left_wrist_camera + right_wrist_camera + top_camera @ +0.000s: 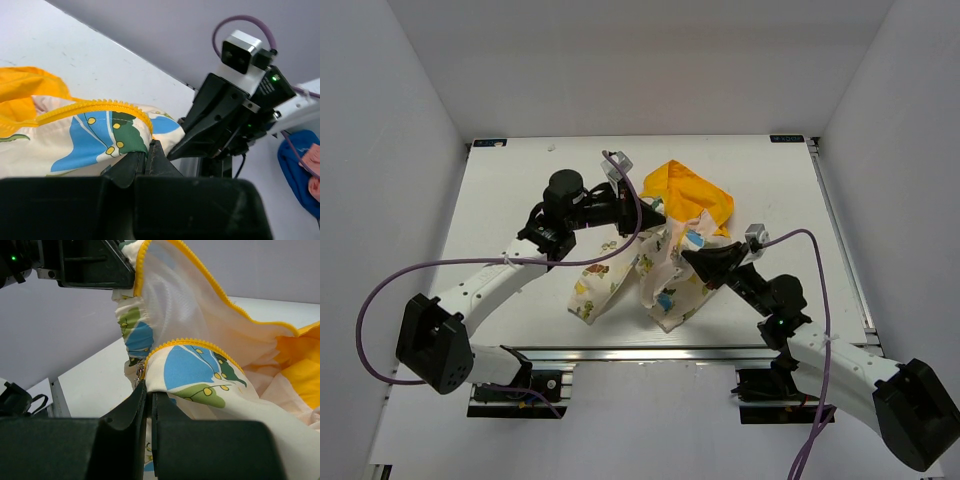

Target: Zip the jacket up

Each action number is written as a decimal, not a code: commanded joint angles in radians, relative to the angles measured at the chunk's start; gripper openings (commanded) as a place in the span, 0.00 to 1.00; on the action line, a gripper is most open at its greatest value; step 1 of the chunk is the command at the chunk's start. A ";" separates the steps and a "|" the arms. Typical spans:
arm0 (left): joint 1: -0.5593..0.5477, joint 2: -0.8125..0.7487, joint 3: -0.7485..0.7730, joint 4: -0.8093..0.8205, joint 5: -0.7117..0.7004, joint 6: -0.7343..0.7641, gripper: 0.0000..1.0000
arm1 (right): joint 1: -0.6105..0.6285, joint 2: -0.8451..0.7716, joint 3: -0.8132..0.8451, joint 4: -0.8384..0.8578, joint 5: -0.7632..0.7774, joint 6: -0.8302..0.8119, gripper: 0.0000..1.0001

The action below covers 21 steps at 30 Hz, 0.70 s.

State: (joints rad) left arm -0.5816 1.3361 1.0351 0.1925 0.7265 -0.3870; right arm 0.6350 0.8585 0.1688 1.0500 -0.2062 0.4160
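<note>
jacket (665, 285) is held up bunched above tabletop (520, 190), printed body nearward of yellow hood (692, 192) | my left tool (149, 150) is clenching one zipper edge (95, 106) beside hood; my right tool (148, 387) is clenching opposite zipper edge (190, 344) | my judgement: I'm levelling both bottom ends, staying taut, no tugging

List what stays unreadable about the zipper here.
Top view: the jacket is bunched; folds hide whether its front edges join.
Left wrist view: the left gripper itself blocks the fabric edge it pinches.
Right wrist view: the right gripper covers the zipper end; slider too small to identify.
</note>
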 commanded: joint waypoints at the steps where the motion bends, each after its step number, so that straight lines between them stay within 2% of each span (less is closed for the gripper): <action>1: 0.002 -0.021 -0.023 0.124 0.120 -0.038 0.00 | -0.006 -0.001 0.032 0.093 -0.033 0.000 0.00; 5: 0.003 -0.015 -0.043 0.159 0.172 -0.058 0.00 | -0.006 -0.022 0.034 0.085 -0.012 -0.011 0.00; 11: 0.003 -0.005 -0.058 0.173 0.162 -0.076 0.00 | -0.008 -0.068 0.044 0.045 -0.002 -0.029 0.00; 15: 0.003 0.020 -0.047 0.140 0.149 -0.073 0.09 | -0.008 -0.073 0.040 0.028 0.004 -0.026 0.00; 21: 0.003 0.061 -0.050 0.134 0.178 -0.093 0.11 | -0.008 -0.062 0.040 0.051 -0.010 -0.011 0.00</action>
State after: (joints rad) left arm -0.5816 1.3937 0.9825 0.3138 0.8627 -0.4664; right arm 0.6338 0.7990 0.1699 1.0424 -0.2161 0.4107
